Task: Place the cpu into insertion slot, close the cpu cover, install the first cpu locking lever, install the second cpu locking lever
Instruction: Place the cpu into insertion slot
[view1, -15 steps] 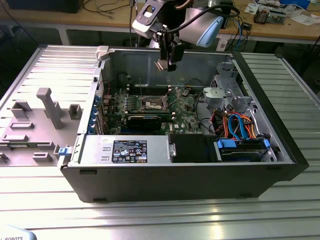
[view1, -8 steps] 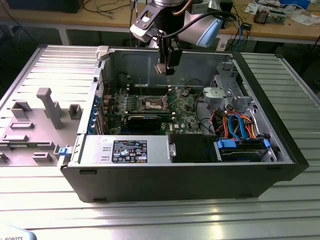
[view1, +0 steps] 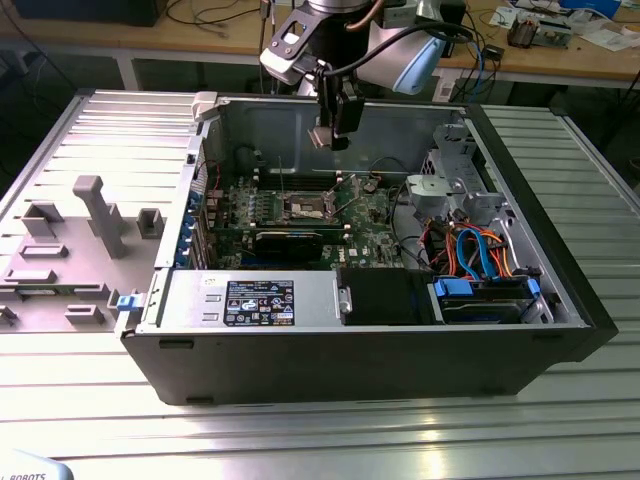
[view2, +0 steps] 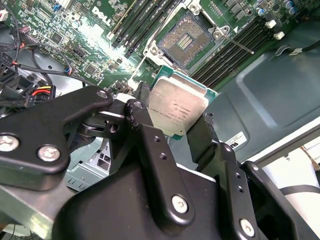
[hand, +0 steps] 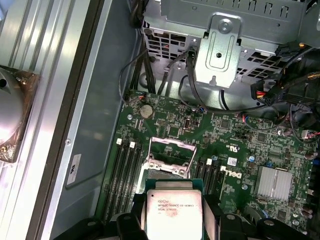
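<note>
The cpu (view2: 177, 107), a small square chip with a silvery top, is clamped edge to edge in my gripper (view2: 172, 120), which is shut on it. In the exterior view my gripper (view1: 330, 135) hangs inside the open computer case, well above the motherboard (view1: 370, 215). The insertion slot (view2: 186, 39) lies open below, its contacts exposed. The cpu cover (hand: 171, 150) stands raised at the slot as a thin metal frame, and the cpu (hand: 172, 210) hovers well above it. A thin locking lever (view2: 235, 42) sticks out next to the slot.
Case walls (view1: 330, 115) ring the board. A metal drive cage (view1: 450, 190) and blue and orange cables (view1: 480, 250) sit at the exterior view's right, a power supply (view1: 250, 300) in front. Memory slots (hand: 125, 170) flank the socket. A grey fixture (view1: 95, 215) lies outside the case.
</note>
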